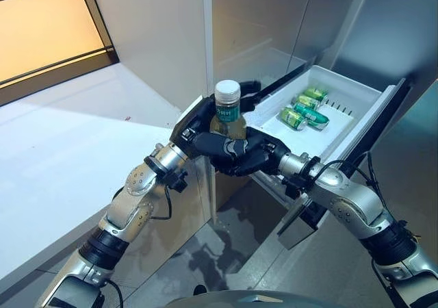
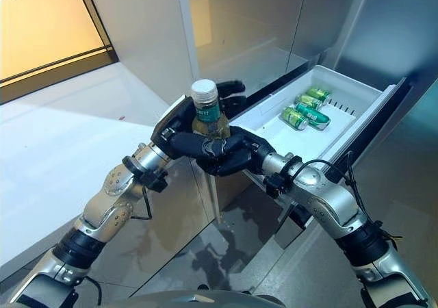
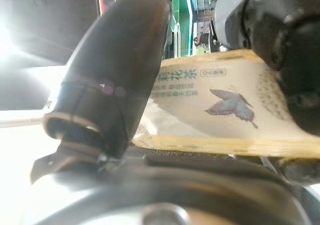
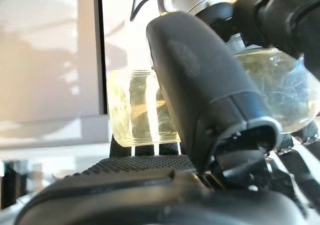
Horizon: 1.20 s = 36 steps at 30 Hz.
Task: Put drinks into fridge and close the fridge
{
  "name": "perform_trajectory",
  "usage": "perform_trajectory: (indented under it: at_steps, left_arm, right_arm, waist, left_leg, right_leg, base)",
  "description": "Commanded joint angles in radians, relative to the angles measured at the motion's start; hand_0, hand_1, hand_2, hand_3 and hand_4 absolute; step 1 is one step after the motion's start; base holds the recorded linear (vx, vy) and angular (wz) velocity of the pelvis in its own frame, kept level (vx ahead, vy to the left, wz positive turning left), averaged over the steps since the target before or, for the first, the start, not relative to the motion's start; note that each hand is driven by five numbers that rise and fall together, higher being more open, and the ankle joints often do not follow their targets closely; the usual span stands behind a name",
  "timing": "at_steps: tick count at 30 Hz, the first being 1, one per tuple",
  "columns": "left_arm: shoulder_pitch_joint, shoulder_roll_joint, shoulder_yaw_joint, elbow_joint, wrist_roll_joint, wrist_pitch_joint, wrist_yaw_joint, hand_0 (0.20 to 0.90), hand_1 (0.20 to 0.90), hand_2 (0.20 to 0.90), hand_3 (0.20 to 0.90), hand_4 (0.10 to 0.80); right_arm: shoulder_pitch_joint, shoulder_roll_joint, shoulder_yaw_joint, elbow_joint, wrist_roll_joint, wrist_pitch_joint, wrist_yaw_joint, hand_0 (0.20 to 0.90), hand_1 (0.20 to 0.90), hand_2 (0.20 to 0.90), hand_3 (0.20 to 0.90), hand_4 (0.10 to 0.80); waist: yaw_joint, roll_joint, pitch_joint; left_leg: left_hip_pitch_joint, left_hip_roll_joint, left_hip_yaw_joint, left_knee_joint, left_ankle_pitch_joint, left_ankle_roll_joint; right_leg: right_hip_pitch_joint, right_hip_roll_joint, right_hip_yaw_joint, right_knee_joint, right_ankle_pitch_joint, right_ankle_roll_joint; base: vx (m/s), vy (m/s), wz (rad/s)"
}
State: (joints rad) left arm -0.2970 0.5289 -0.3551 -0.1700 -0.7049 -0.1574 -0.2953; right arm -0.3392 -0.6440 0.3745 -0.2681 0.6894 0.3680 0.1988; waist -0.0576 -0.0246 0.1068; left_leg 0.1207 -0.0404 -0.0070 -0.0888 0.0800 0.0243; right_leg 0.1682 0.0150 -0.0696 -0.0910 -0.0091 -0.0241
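A clear bottle (image 1: 228, 113) of pale yellow tea with a white cap stands upright between both hands, in front of the open fridge drawer (image 1: 369, 116). My left hand (image 1: 195, 120) curls round it from the left and behind. My right hand (image 1: 239, 154) curls round its lower part from the front. In the left wrist view the bottle's label (image 3: 220, 110) lies under the thumb (image 3: 115, 70). In the right wrist view the bottle (image 4: 135, 110) shows past the thumb (image 4: 205, 95). Green cans (image 1: 303, 109) lie in the white drawer.
The white drawer is pulled out to the right, its dark front edge (image 1: 383, 126) toward me. A white counter (image 1: 61, 144) runs along the left. Grey fridge panels (image 1: 274, 20) stand behind the drawer. The floor (image 1: 226, 253) lies below.
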Motion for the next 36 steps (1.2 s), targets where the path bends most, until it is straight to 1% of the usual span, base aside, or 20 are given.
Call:
perform_trajectory:
  at_steps: [1, 2, 3, 7, 9, 12, 18, 21, 22, 23, 24, 25, 26, 27, 29, 32, 33, 34, 35, 36]
  left_arm:
    - [-0.152, -0.053, -0.087, -0.118, 0.010, -0.194, -0.081, 0.900, 0.900, 0.900, 0.900, 0.800]
    - [-0.151, -0.054, -0.070, -0.124, 0.017, -0.219, -0.050, 0.900, 0.900, 0.900, 0.900, 0.800]
    - [-0.150, -0.056, -0.051, -0.130, 0.032, -0.269, 0.003, 0.900, 0.900, 0.900, 0.900, 0.800]
    - [-0.132, -0.076, 0.013, -0.149, 0.063, -0.343, 0.106, 0.900, 0.900, 0.900, 0.900, 0.800]
    - [-0.115, -0.095, 0.052, -0.151, 0.074, -0.357, 0.130, 0.900, 0.900, 0.900, 0.900, 0.800]
    - [-0.095, -0.113, 0.083, -0.153, 0.088, -0.342, 0.154, 0.900, 0.900, 0.900, 0.900, 0.800]
    - [-0.077, -0.110, 0.095, -0.144, 0.091, -0.323, 0.184, 0.900, 0.900, 0.900, 0.900, 0.800]
    - [-0.059, -0.108, 0.094, -0.136, 0.046, -0.281, 0.161, 0.900, 0.900, 0.900, 0.900, 0.800]
    - [-0.050, -0.110, 0.091, -0.134, 0.001, -0.244, 0.134, 0.900, 0.900, 0.900, 0.900, 0.800]
    - [-0.049, -0.111, 0.092, -0.133, -0.005, -0.239, 0.129, 0.900, 0.900, 0.900, 0.900, 0.800]
    - [-0.030, -0.115, 0.079, -0.127, -0.085, -0.162, 0.071, 0.900, 0.900, 0.900, 0.900, 0.800]
    - [-0.026, -0.116, 0.077, -0.125, -0.109, -0.137, 0.053, 0.900, 0.900, 0.900, 0.900, 0.800]
    - [0.005, -0.121, 0.050, -0.113, -0.228, -0.017, -0.021, 0.900, 0.900, 0.900, 0.900, 0.800]
    - [0.021, -0.125, 0.035, -0.102, -0.278, 0.040, -0.056, 0.900, 0.900, 0.900, 0.900, 0.800]
    - [0.069, -0.142, -0.015, -0.064, -0.431, 0.225, -0.133, 0.900, 0.900, 0.900, 0.900, 0.800]
    - [0.170, -0.143, -0.091, -0.001, -0.562, 0.398, -0.203, 0.900, 0.900, 0.900, 0.900, 0.800]
    - [0.194, -0.143, -0.103, 0.018, -0.595, 0.449, -0.206, 0.900, 0.900, 0.900, 0.900, 0.800]
    - [0.224, -0.139, -0.122, 0.044, -0.614, 0.463, -0.209, 0.900, 0.900, 0.900, 0.900, 0.800]
    - [0.266, -0.134, -0.138, 0.084, -0.640, 0.513, -0.206, 0.900, 0.900, 0.900, 0.900, 0.800]
    - [0.287, -0.126, -0.143, 0.112, -0.646, 0.530, -0.214, 0.900, 0.900, 0.900, 0.900, 0.800]
  right_arm:
    - [-0.256, 0.043, -0.151, 0.090, -0.095, -0.149, -0.199, 0.300, 0.300, 0.300, 0.200, 0.100]
    - [-0.269, 0.029, -0.163, 0.103, -0.122, -0.151, -0.222, 0.300, 0.300, 0.300, 0.200, 0.100]
    - [-0.283, 0.015, -0.178, 0.121, -0.166, -0.158, -0.240, 0.300, 0.300, 0.300, 0.200, 0.100]
    - [-0.300, -0.023, -0.230, 0.157, -0.194, -0.167, -0.293, 0.300, 0.300, 0.300, 0.200, 0.100]
    - [-0.305, -0.037, -0.269, 0.180, -0.189, -0.177, -0.316, 0.300, 0.300, 0.300, 0.200, 0.100]
    - [-0.315, -0.060, -0.326, 0.218, -0.204, -0.205, -0.368, 0.300, 0.300, 0.300, 0.200, 0.100]
    - [-0.327, -0.127, -0.384, 0.297, -0.289, -0.257, -0.434, 0.300, 0.300, 0.300, 0.200, 0.100]
    - [-0.330, -0.177, -0.402, 0.353, -0.360, -0.285, -0.474, 0.300, 0.300, 0.300, 0.200, 0.100]
    - [-0.330, -0.198, -0.405, 0.379, -0.386, -0.300, -0.486, 0.300, 0.300, 0.300, 0.200, 0.100]
    - [-0.331, -0.200, -0.404, 0.382, -0.388, -0.301, -0.486, 0.300, 0.300, 0.300, 0.200, 0.100]
    - [-0.340, -0.226, -0.401, 0.416, -0.407, -0.305, -0.499, 0.300, 0.300, 0.300, 0.200, 0.100]
    - [-0.343, -0.231, -0.399, 0.423, -0.405, -0.305, -0.502, 0.300, 0.300, 0.300, 0.200, 0.100]
    - [-0.359, -0.253, -0.389, 0.462, -0.413, -0.311, -0.514, 0.300, 0.300, 0.300, 0.200, 0.100]
    - [-0.370, -0.263, -0.382, 0.486, -0.406, -0.318, -0.518, 0.300, 0.300, 0.300, 0.200, 0.100]
    - [-0.405, -0.281, -0.355, 0.570, -0.394, -0.331, -0.529, 0.300, 0.300, 0.300, 0.200, 0.100]
    - [-0.475, -0.311, -0.293, 0.709, -0.338, -0.361, -0.505, 0.300, 0.300, 0.300, 0.200, 0.100]
    - [-0.493, -0.317, -0.273, 0.744, -0.328, -0.359, -0.494, 0.300, 0.300, 0.300, 0.200, 0.100]
    - [-0.509, -0.324, -0.253, 0.785, -0.326, -0.355, -0.481, 0.300, 0.300, 0.300, 0.200, 0.100]
    - [-0.538, -0.337, -0.214, 0.852, -0.318, -0.358, -0.456, 0.300, 0.300, 0.300, 0.200, 0.100]
    - [-0.557, -0.347, -0.194, 0.883, -0.303, -0.359, -0.445, 0.300, 0.300, 0.300, 0.200, 0.100]
  waist:
    - [0.013, -0.013, -0.078]
    - [0.015, -0.015, -0.079]
    - [0.016, -0.017, -0.079]
    - [0.021, -0.024, -0.081]
    - [0.024, -0.029, -0.081]
    - [0.028, -0.034, -0.080]
    - [0.036, -0.035, -0.080]
    - [0.043, -0.036, -0.079]
    - [0.046, -0.036, -0.078]
    - [0.046, -0.036, -0.078]
    - [0.052, -0.037, -0.075]
    - [0.053, -0.037, -0.075]
    - [0.059, -0.036, -0.072]
    - [0.062, -0.036, -0.070]
    - [0.073, -0.034, -0.068]
    - [0.090, -0.028, -0.063]
    - [0.094, -0.025, -0.063]
    - [0.102, -0.025, -0.060]
    - [0.111, -0.021, -0.056]
    - [0.115, -0.017, -0.053]
  left_leg:
    - [0.030, -0.008, 0.020, 0.002, -0.097, 0.009]
    - [0.030, -0.008, 0.019, 0.002, -0.096, 0.009]
    - [0.030, -0.008, 0.017, 0.002, -0.096, 0.008]
    - [0.029, -0.008, 0.006, 0.002, -0.097, 0.008]
    - [0.028, -0.008, -0.001, 0.002, -0.097, 0.008]
    - [0.028, -0.007, -0.011, 0.002, -0.099, 0.006]
    - [0.027, -0.009, -0.019, 0.002, -0.100, 0.006]
    - [0.025, -0.009, -0.022, 0.002, -0.100, 0.006]
    - [0.024, -0.009, -0.023, 0.002, -0.099, 0.006]
    - [0.024, -0.009, -0.023, 0.002, -0.099, 0.006]
    - [0.025, -0.009, -0.024, 0.002, -0.099, 0.006]
    - [0.025, -0.009, -0.025, 0.002, -0.099, 0.006]
    - [0.025, -0.010, -0.028, 0.002, -0.096, 0.006]
    - [0.025, -0.010, -0.029, 0.002, -0.096, 0.006]
    - [0.025, -0.011, -0.031, 0.002, -0.095, 0.006]
    - [0.026, -0.010, -0.031, 0.002, -0.095, 0.002]
    - [0.031, -0.010, -0.033, 0.002, -0.103, 0.000]
    - [0.029, -0.010, -0.034, 0.002, -0.101, -0.001]
    - [0.026, -0.010, -0.035, 0.002, -0.100, -0.003]
    - [0.023, -0.010, -0.036, 0.002, -0.098, -0.003]
  right_leg:
    - [-0.033, 0.002, -0.002, 0.039, 0.017, 0.049]
    - [-0.033, 0.002, -0.002, 0.041, 0.016, 0.048]
    - [-0.033, 0.003, -0.001, 0.041, 0.015, 0.046]
    - [-0.033, 0.006, 0.001, 0.044, 0.011, 0.041]
    - [-0.034, 0.009, 0.003, 0.049, 0.008, 0.038]
    - [-0.033, 0.009, 0.000, 0.050, 0.005, 0.035]
    - [-0.033, 0.008, -0.007, 0.051, 0.004, 0.035]
    - [-0.032, 0.006, -0.013, 0.050, 0.003, 0.036]
    - [-0.032, 0.005, -0.016, 0.050, 0.004, 0.037]
    - [-0.032, 0.005, -0.016, 0.051, 0.004, 0.037]
    - [-0.031, 0.003, -0.021, 0.051, 0.004, 0.037]
    - [-0.031, 0.003, -0.021, 0.051, 0.004, 0.037]
    - [-0.030, 0.002, -0.025, 0.051, 0.005, 0.037]
    - [-0.030, 0.002, -0.027, 0.050, 0.006, 0.037]
    - [-0.028, -0.001, -0.035, 0.047, 0.009, 0.039]
    - [-0.024, -0.007, -0.051, 0.043, 0.011, 0.042]
    - [-0.017, -0.007, -0.054, 0.038, 0.005, 0.043]
    - [-0.017, -0.008, -0.058, 0.036, 0.006, 0.044]
    - [-0.016, -0.010, -0.064, 0.034, 0.006, 0.044]
    - [-0.018, -0.012, -0.068, 0.033, 0.007, 0.045]
  base:
    - [0.000, 0.000, 0.00]
    - [0.000, 0.000, 0.00]
    - [0.000, 0.000, 0.00]
    - [0.000, 0.000, 0.00]
    - [0.002, -0.017, 0.03]
    - [0.002, -0.013, 0.07]
    - [0.001, 0.001, 0.06]
    - [0.000, 0.000, 0.00]
    - [0.000, 0.000, 0.00]
    - [0.000, 0.000, 0.00]
    - [0.000, 0.000, 0.00]
    - [0.002, -0.009, 0.04]
    - [0.004, -0.006, 0.04]
    - [0.008, -0.009, 0.05]
    - [0.006, -0.004, 0.02]
    - [0.034, 0.007, 0.03]
    - [0.062, 0.017, 0.08]
    - [0.054, 0.025, 0.12]
    - [0.011, 0.028, 0.12]
    - [0.000, 0.024, 0.09]
